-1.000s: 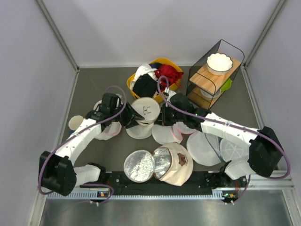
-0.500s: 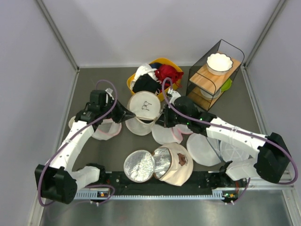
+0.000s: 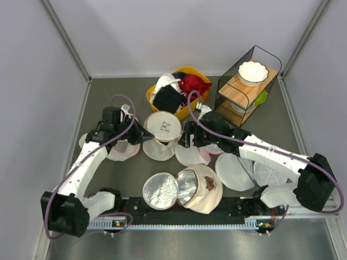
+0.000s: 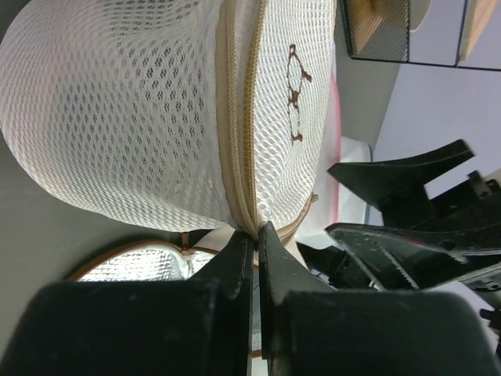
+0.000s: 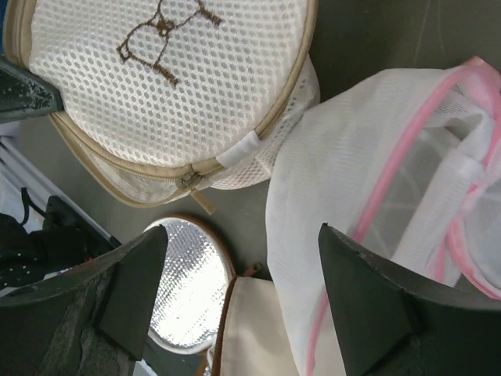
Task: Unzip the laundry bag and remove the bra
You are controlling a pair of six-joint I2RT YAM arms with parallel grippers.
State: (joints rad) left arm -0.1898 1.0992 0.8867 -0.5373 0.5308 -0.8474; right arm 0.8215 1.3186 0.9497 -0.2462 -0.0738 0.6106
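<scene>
The laundry bag (image 3: 164,127) is a cream mesh drum lying behind the table's middle, its flat face with the dark glasses mark turned up. My left gripper (image 3: 142,131) is shut on the bag's tan zip seam at its left side; the left wrist view shows the fingertips (image 4: 254,231) pinching that seam on the bag (image 4: 141,117). Just right of the bag my right gripper (image 3: 187,135) is open and holds nothing. In the right wrist view it (image 5: 243,231) sits below the bag (image 5: 172,86), whose zip pull (image 5: 192,184) hangs free. The zip looks partly open. The bra is hidden.
A yellow basket (image 3: 201,98) of garments stands behind the bag, a wire shelf rack (image 3: 246,89) with a white bowl to its right. Pink-trimmed mesh bags (image 3: 192,154) and flat white discs (image 3: 238,170) lie under the right arm. A silver-lined round case (image 3: 161,190) lies near the front.
My right gripper has opened and let go of the bag. The left gripper closed on the bag's seam and pulled left, and the bag's flat face stayed up.
</scene>
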